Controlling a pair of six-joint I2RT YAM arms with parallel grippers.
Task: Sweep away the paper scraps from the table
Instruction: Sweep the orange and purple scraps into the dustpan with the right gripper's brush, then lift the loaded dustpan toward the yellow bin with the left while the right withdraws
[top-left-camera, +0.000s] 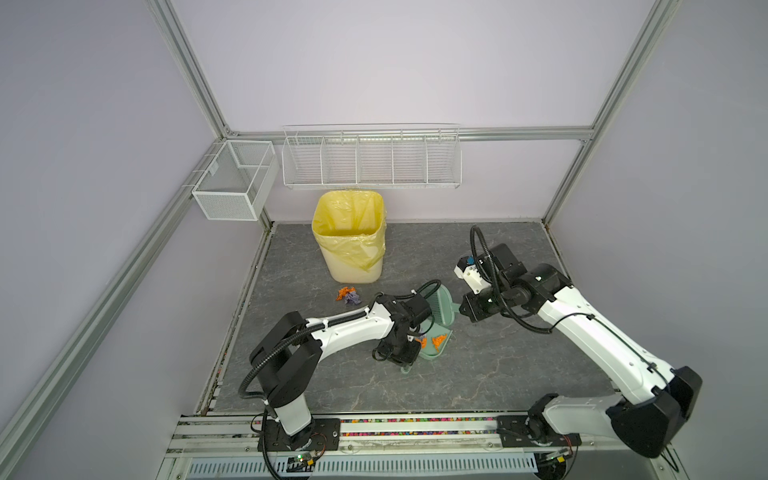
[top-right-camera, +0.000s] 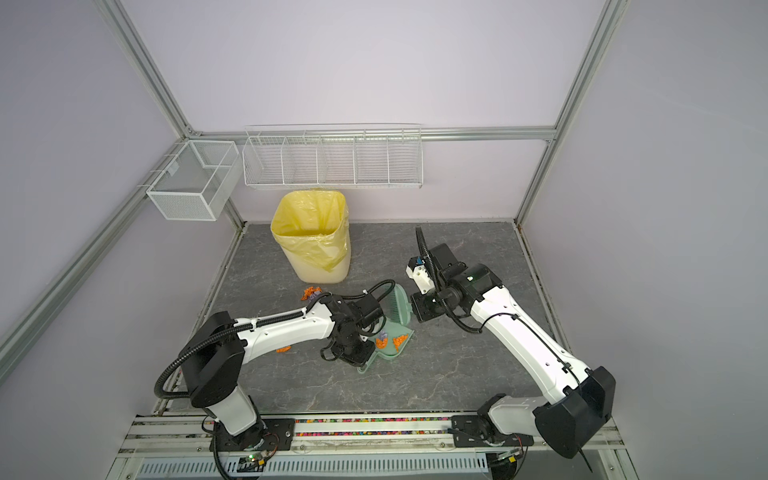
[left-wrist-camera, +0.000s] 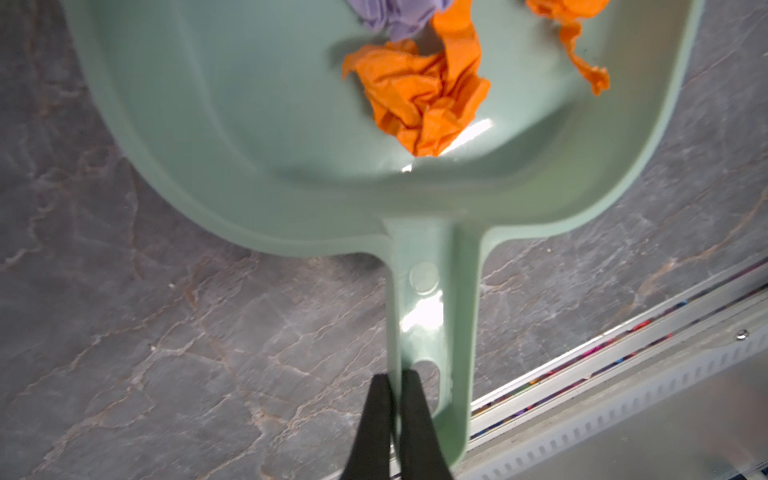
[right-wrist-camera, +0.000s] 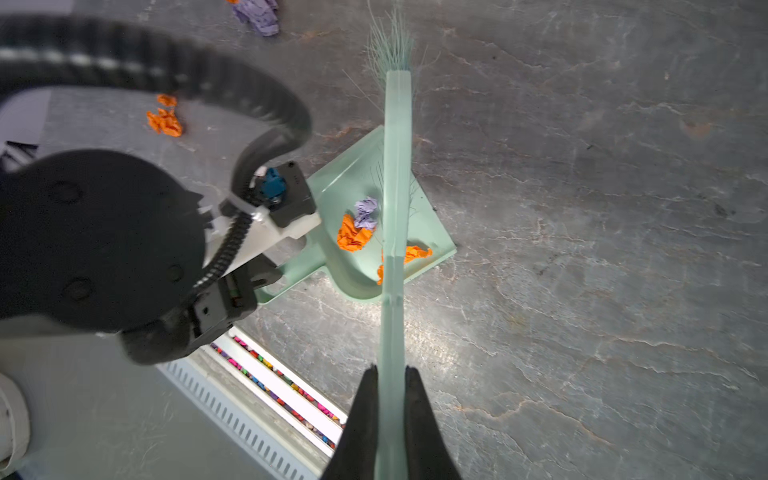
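Observation:
My left gripper (left-wrist-camera: 394, 376) is shut on the handle of a pale green dustpan (left-wrist-camera: 249, 124) that rests on the table (top-left-camera: 478, 374). Orange paper scraps (left-wrist-camera: 424, 99) and a lavender one (right-wrist-camera: 365, 212) lie in the pan (top-left-camera: 430, 354). My right gripper (right-wrist-camera: 391, 368) is shut on the handle of a matching green brush (right-wrist-camera: 397, 166), whose head (top-left-camera: 442, 305) stands at the pan's far, open side. A small heap of orange and lavender scraps (top-left-camera: 347, 294) lies near the bin. One orange scrap (top-right-camera: 283, 350) shows under my left arm.
A cream bin with a yellow liner (top-left-camera: 349, 237) stands at the back left of the table. White wire baskets (top-left-camera: 372, 160) hang on the back wall and one (top-left-camera: 235, 178) on the left rail. An aluminium rail (top-left-camera: 415, 428) borders the table's front edge.

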